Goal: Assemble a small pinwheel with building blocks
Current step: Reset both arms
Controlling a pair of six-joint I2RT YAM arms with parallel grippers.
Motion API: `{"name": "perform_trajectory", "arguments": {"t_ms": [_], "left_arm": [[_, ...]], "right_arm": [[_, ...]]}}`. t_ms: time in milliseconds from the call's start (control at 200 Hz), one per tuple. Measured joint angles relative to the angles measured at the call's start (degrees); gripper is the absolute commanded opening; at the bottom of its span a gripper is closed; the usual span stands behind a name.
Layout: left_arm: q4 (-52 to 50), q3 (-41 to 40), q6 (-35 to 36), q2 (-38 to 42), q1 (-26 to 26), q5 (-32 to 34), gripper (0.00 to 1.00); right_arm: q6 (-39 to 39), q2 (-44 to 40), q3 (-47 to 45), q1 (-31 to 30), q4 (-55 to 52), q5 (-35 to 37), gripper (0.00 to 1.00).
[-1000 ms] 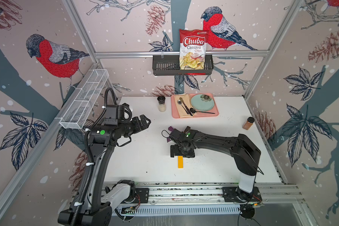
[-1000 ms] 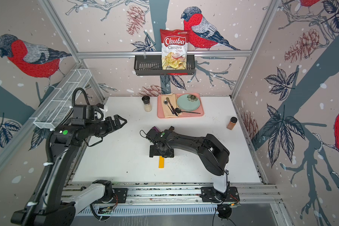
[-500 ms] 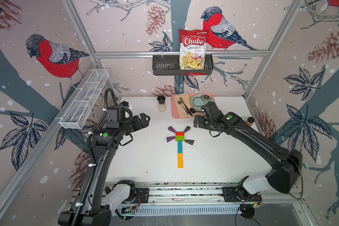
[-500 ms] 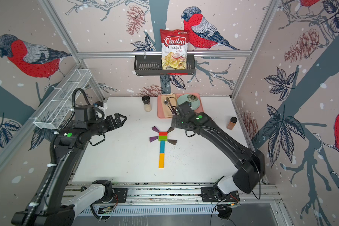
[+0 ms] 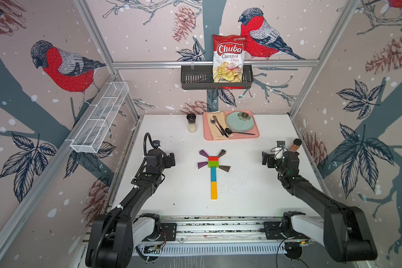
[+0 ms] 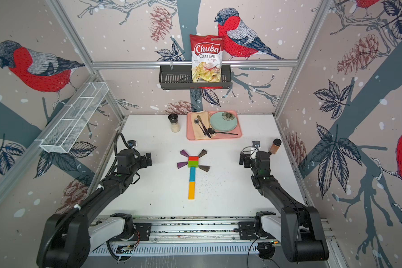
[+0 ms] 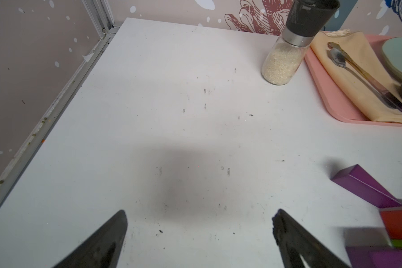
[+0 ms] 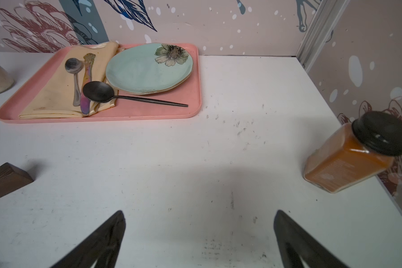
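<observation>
Pinwheel [image 5: 213, 164]: flat figure of painted blocks with a red-and-green hub, purple and brown wedges and a blue-yellow stem. It lies between both grippers, touching neither.
Left gripper [image 7: 200, 218]: jaws apart, empty.
Right gripper [image 8: 200, 218]: jaws apart, empty, with the black-lidded orange spice jar [image 8: 348, 153] near its outer side.
Risk: the blocks seem unjoined, so an arm sweeping inward would scatter them.

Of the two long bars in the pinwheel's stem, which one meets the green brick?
The blue bar: one end butts against the green brick. The yellow bar only touches the blue bar's other end.
</observation>
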State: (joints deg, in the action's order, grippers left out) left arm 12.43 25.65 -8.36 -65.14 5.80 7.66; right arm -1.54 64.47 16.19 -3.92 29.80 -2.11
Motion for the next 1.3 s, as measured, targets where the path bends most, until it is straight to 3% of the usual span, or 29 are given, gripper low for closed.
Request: {"name": "perform_trajectory", "arguments": {"t_ms": [85, 170, 270, 470, 630, 765, 936, 1301], "left_arm": [[10.1, -6.8, -0.4, -1.1, 0.0, 2.7, 0.98], [18.3, -13.0, -1.3, -2.3, -0.5, 6.1, 0.98], [25.8, -13.1, -0.9, -4.2, -0.8, 7.5, 0.98], [36.6, -9.3, 4.0, -12.3, -0.8, 4.7, 0.97], [50.4, -13.1, 6.9, -21.5, -2.3, 3.6, 0.97], [52.5, -11.8, 6.8, -21.9, -2.6, 3.8, 0.98], [53.4, -11.1, 6.9, -21.7, -2.6, 4.8, 0.98], [53.6, -10.4, 7.3, -21.4, -2.3, 4.3, 0.98]], "right_arm": [[0.1, 0.5, -8.1, 2.3, 10.4, -1.9, 1.0], [-0.4, 1.1, -9.3, 2.5, 15.2, -4.4, 1.0], [-0.4, 6.3, -9.1, 4.2, 26.5, -7.1, 1.0], [2.8, 20.3, -6.9, 8.7, 38.5, -8.2, 0.99], [3.5, 21.2, -5.6, 8.4, 40.9, -8.6, 1.0], [3.4, 21.0, -4.6, 4.0, 40.8, -2.7, 1.0], [6.3, 21.2, -4.1, 2.2, 40.2, 11.8, 0.99], [4.7, 21.2, -3.3, 2.8, 38.6, 8.5, 1.0]]}}
